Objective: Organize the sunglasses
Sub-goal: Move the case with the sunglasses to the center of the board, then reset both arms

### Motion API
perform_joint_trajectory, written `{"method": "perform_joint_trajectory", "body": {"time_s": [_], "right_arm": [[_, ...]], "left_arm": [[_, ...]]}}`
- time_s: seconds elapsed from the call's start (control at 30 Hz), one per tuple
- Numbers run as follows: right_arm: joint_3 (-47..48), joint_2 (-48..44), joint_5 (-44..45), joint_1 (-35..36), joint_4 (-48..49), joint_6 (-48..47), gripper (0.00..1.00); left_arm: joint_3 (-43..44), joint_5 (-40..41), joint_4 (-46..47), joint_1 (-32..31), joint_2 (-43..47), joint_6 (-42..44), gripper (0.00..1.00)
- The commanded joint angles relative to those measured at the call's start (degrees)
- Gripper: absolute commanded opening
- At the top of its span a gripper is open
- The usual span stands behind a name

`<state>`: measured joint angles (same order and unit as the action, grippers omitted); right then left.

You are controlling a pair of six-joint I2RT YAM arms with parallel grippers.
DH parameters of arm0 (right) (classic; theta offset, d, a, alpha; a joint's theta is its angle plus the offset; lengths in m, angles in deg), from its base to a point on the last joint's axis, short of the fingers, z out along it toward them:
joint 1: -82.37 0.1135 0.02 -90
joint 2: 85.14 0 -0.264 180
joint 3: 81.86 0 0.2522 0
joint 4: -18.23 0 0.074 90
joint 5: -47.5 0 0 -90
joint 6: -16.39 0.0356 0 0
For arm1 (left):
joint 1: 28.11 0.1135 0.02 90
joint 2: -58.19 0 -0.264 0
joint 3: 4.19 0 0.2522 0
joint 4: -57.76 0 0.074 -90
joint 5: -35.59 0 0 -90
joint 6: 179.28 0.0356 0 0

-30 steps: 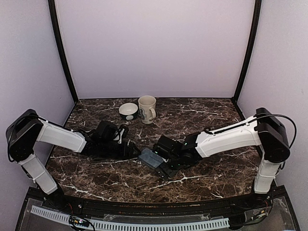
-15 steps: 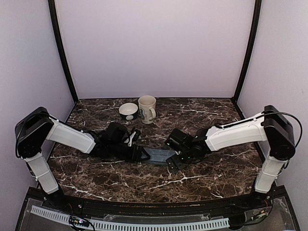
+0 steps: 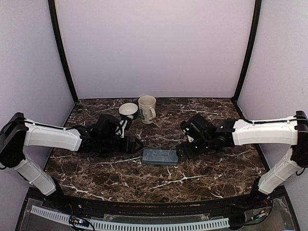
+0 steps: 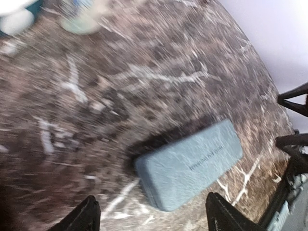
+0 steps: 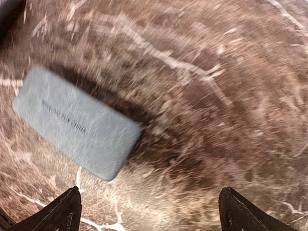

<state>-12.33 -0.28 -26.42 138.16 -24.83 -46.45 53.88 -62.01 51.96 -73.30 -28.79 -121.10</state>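
Because no sunglasses are visible, maybe inside the shut case (image 3: 160,157) toward the counter's (image 3: 207,178) near edge, I would lift left gripper (image 3: 138,144) and right gripper (image 3: 182,151), both wide and empty, without nudging it.

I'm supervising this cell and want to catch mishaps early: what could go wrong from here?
1. The left tool and right tool, both open, closely flank the closed case. If both go for it, they might collide or shove it.
2. The left arm lies near the bowl and mug, so a swing toward the back could knock them.
3. Both wrist views are blurred, so a grasp judged from them may miss.
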Motion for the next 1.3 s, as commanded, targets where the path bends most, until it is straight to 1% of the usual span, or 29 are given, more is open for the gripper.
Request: {"method": "perform_joint_trajectory", "body": {"time_s": [0.0, 0.1, 0.2, 0.23, 0.37, 0.43, 0.5, 0.6, 0.7, 0.8, 0.93, 1.1, 1.27], "right_arm": [[-1.2, -7.4, 3.3, -5.1, -0.9, 1.0, 1.0], [-2.0, -12.0, 3.3, -9.9, -0.8, 0.9, 1.0], [-2.9, -16.0, 4.4, -14.9, -0.1, 0.7, 1.0], [-3.2, -17.3, 6.0, -15.9, 0.1, 0.9, 1.0], [-4.6, -22.1, 11.4, -18.9, 1.9, 1.5, 1.0], [-4.5, -23.1, 12.5, -20.4, 2.1, 1.5, 1.0], [-3.9, -23.5, 14.0, -21.3, 1.7, 1.2, 1.0], [-3.0, -24.2, 15.6, -21.8, 1.7, -0.9, 0.99], [-3.3, -26.1, 15.0, -21.7, 4.4, -4.3, 1.0], [-5.3, -29.6, 14.3, -21.7, 7.6, -7.3, 1.0], [-8.1, -34.0, 13.9, -21.8, 10.3, -9.7, 0.99], [-8.6, -36.8, 15.8, -21.7, 9.6, -11.5, 1.0], [-9.1, -37.7, 15.2, -21.7, 10.2, -12.2, 1.0]], "left_arm": [[1.2, 19.6, -11.6, 0.0, 7.6, 8.5, 0.8], [2.6, 25.2, -16.5, 1.2, 10.6, 12.7, 0.87], [3.2, 26.5, -19.7, 4.4, 13.8, 14.1, 0.98], [3.1, 26.4, -20.3, 5.7, 15.0, 14.1, 0.99], [1.1, 24.0, -19.3, 11.8, 21.0, 14.1, 0.99], [-0.1, 25.7, -18.2, 13.3, 24.0, 13.1, 0.99], [-0.4, 27.5, -18.2, 13.5, 27.1, 12.6, 0.99], [-0.8, 25.3, -16.7, 13.5, 31.3, 17.5, 0.99], [0.8, 25.7, -19.0, 13.5, 32.9, 21.3, 0.99], [2.7, 24.8, -21.4, 13.5, 34.4, 22.8, 0.99], [-0.1, 21.9, -17.7, 13.5, 39.0, 24.1, 0.99], [-3.3, 24.9, -14.9, 13.5, 44.3, 24.1, 0.99], [-4.1, 25.5, -14.0, 13.5, 44.9, 23.5, 0.99]]}}
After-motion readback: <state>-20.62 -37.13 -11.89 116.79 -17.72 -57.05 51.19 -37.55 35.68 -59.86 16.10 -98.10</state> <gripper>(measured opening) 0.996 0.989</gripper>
